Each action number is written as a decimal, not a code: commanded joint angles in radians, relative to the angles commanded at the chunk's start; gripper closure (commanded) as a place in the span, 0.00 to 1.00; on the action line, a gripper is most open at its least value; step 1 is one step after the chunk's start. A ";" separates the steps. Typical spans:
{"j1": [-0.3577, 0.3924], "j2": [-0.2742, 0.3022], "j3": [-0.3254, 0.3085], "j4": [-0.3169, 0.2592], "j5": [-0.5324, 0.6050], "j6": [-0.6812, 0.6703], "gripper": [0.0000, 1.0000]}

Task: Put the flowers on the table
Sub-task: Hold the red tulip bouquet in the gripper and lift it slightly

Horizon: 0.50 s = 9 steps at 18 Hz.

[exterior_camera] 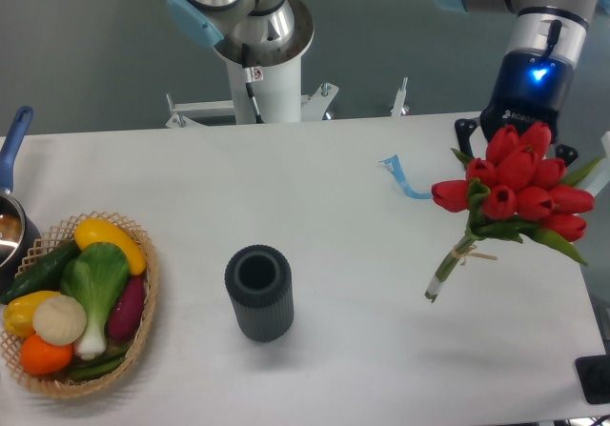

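The flowers (pixel 519 183), a bunch of red tulips with green leaves, hang tilted at the right side of the table (pixel 324 254). Their heads are up at the gripper. Their banded green stems (pixel 453 264) slope down to the left, and the stem end is well above the tabletop. My gripper (pixel 519 150) stands directly behind the tulip heads. Its dark finger links show on both sides of the bunch and its fingertips are hidden by the blooms. It appears shut on the flowers near the heads.
A dark grey ribbed vase (pixel 258 293) stands upright at the centre front. A wicker basket (pixel 143 321) of vegetables sits at the front left, with a blue-handled pot (pixel 11 212) behind it. A blue strip (pixel 402 178) lies left of the flowers. The table's right edge is close to the bunch.
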 joint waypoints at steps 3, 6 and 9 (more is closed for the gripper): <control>0.000 0.006 -0.006 -0.005 0.029 0.002 0.70; -0.002 0.015 -0.011 -0.005 0.090 0.003 0.70; -0.011 0.029 -0.005 -0.006 0.197 0.003 0.70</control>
